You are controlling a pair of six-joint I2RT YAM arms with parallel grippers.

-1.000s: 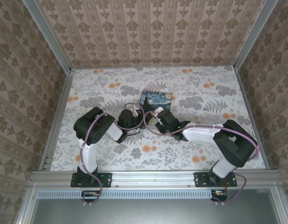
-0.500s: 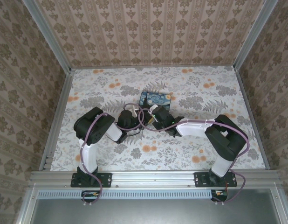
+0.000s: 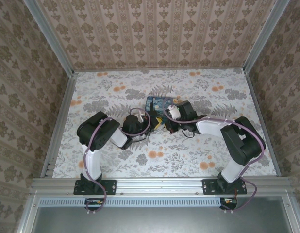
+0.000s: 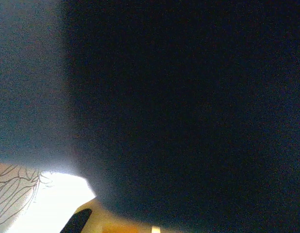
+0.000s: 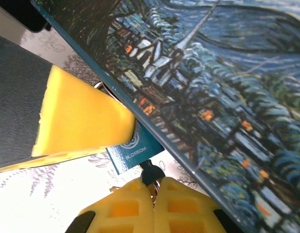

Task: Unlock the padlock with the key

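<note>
The tiny teal padlock (image 5: 132, 151), marked BLOSSOM, hangs against the near edge of the swirly blue-and-yellow painted box (image 5: 223, 92). A yellow finger (image 5: 82, 121) of my left gripper (image 3: 153, 124) presses on the padlock's upper part. My right gripper (image 5: 154, 188) is shut on the dark-headed key (image 5: 152, 172), whose tip meets the padlock's lower edge. From above, both grippers meet just in front of the box (image 3: 161, 102), with my right gripper (image 3: 165, 121) coming from the right. In the left wrist view a dark blur covers nearly everything.
The floral table cover (image 3: 111, 92) spreads around the box. Patterned walls and aluminium rails (image 3: 60, 116) close in the workspace on three sides. Purple cables loop over both wrists near the box.
My right arm has swung its forearm and wrist farther back toward the box, turning the gripper while its tip stays at the padlock. The left arm has held still.
</note>
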